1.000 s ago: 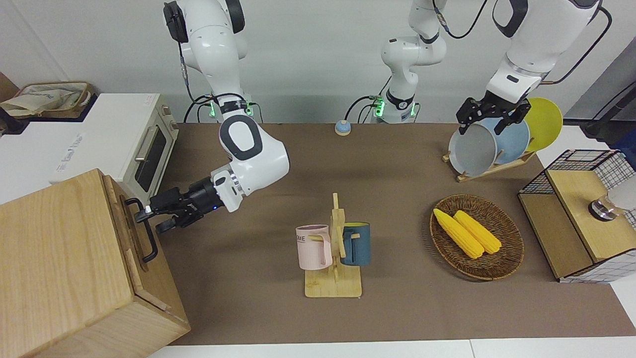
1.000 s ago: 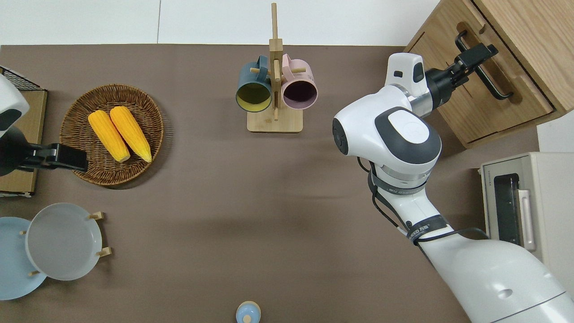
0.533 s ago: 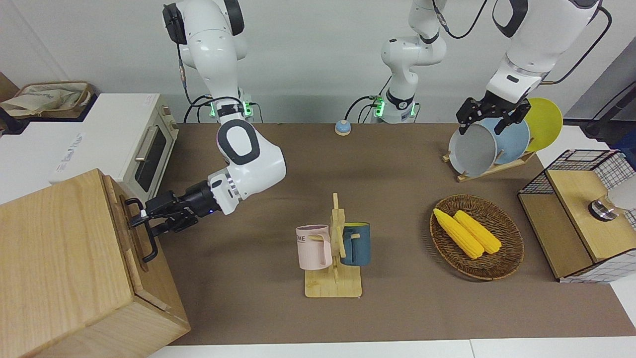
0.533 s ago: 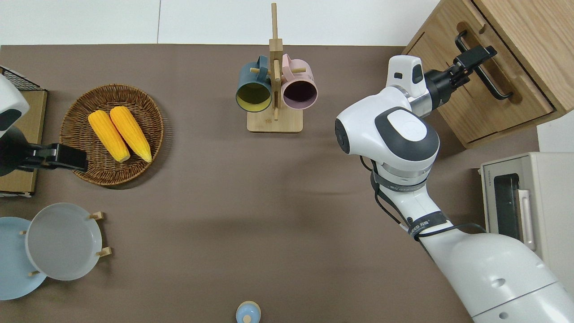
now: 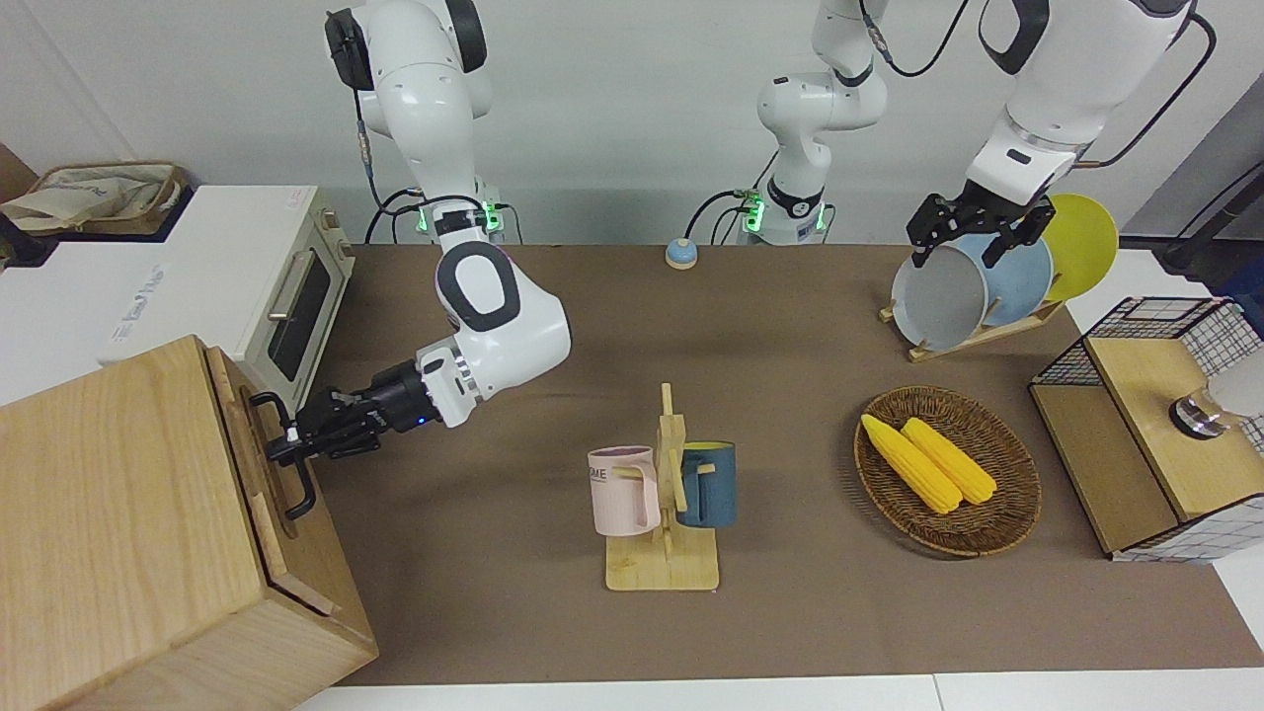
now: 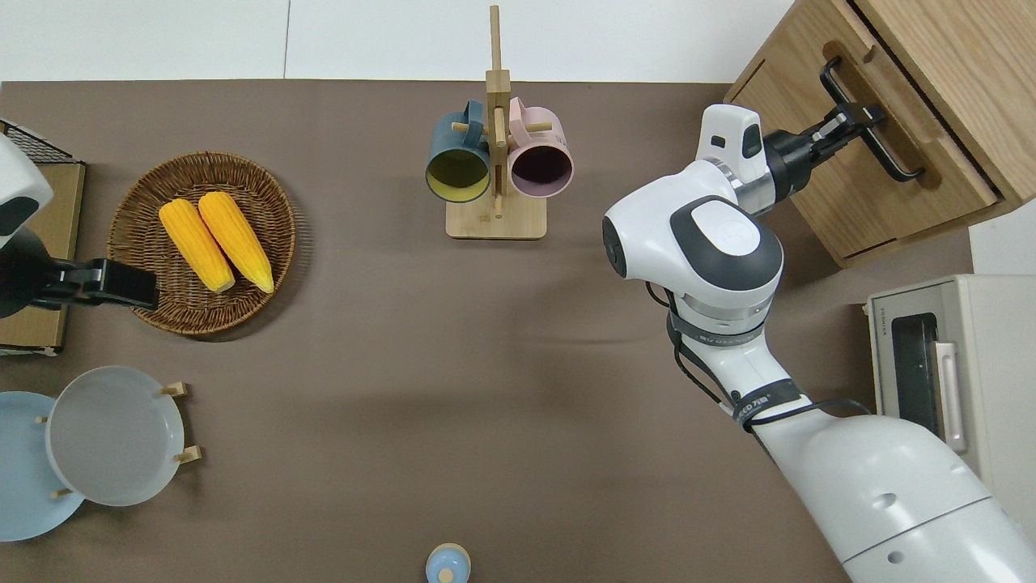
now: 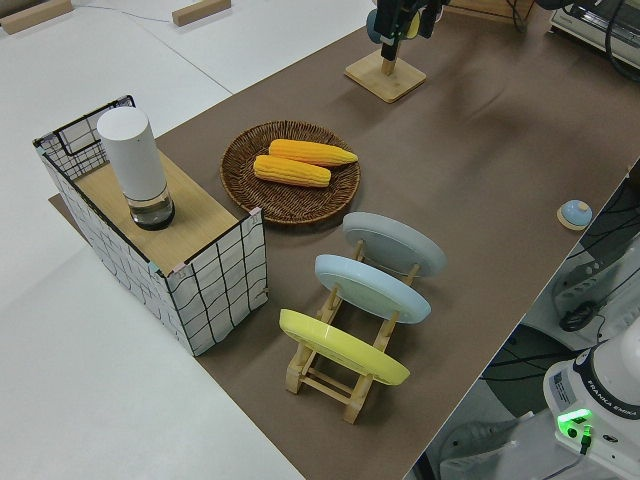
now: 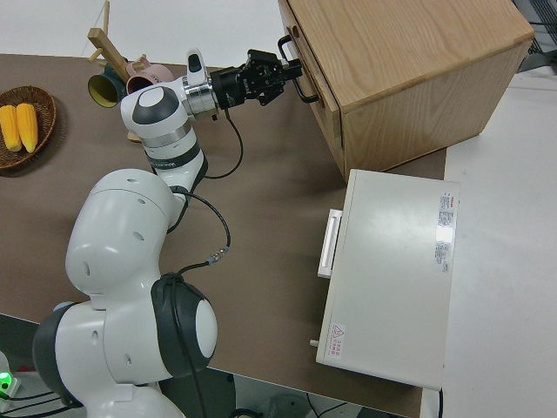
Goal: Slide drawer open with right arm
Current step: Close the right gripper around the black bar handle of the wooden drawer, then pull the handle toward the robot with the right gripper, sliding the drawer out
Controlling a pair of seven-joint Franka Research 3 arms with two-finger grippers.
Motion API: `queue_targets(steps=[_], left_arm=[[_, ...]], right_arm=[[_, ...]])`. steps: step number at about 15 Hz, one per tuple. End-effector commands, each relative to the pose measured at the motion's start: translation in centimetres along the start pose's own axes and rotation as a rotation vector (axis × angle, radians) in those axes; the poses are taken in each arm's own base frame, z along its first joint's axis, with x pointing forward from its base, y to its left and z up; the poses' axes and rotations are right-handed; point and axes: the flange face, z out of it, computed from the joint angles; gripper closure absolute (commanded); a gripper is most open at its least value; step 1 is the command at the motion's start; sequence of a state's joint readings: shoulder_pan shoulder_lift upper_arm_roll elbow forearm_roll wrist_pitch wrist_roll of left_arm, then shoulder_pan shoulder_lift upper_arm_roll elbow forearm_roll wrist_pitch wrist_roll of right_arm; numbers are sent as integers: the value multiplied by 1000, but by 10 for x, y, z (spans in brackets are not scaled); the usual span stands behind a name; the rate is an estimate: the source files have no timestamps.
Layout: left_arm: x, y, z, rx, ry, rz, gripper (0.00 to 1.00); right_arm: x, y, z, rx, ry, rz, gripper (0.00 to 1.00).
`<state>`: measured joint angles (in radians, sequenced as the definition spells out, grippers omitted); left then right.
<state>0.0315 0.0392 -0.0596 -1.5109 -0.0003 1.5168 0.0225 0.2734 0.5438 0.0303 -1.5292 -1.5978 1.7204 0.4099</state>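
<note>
The big wooden box (image 5: 109, 513) stands at the right arm's end of the table, farther from the robots than the toaster oven. Its light-wood drawer (image 5: 247, 494) faces the table middle and carries a black loop handle (image 5: 296, 484). My right gripper (image 5: 286, 444) is shut on the middle of the handle. The overhead view shows this gripper (image 6: 858, 125) clamped across the handle (image 6: 890, 154), with the drawer front (image 6: 914, 113) standing a little out from the box. The grip also shows in the right side view (image 8: 283, 74). My left arm is parked, its gripper (image 5: 973, 242) open.
A white toaster oven (image 5: 286, 296) stands next to the box, nearer to the robots. A mug rack (image 5: 664, 494) with two mugs stands mid-table. A corn basket (image 5: 948, 474), plate rack (image 5: 987, 276) and wire-mesh rack (image 5: 1145, 425) are toward the left arm's end.
My right gripper moved in onto the drawer handle and its fingers closed on it. The left arm has not moved.
</note>
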Motion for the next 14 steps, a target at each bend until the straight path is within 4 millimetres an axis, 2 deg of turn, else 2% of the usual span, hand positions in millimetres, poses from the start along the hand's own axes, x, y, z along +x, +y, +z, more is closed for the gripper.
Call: queue_targets(steps=[1,3,6,14], left_arm=[[2,-1,-3,16,-7,11,7],[1,-1,-4,16,-5,11,7],[1,-1,-4,16,-5,11,7],[1,-1,-4,16,-5,11,7]], right_arm=[[-3,-7,-13,-52,-31,-35,1000],[-2,-7,-23,-61,-31,-37,1000],[2,-7,-53,-68,-22,-34,1000],[3,-9,-152,-57,1,-24,1000]])
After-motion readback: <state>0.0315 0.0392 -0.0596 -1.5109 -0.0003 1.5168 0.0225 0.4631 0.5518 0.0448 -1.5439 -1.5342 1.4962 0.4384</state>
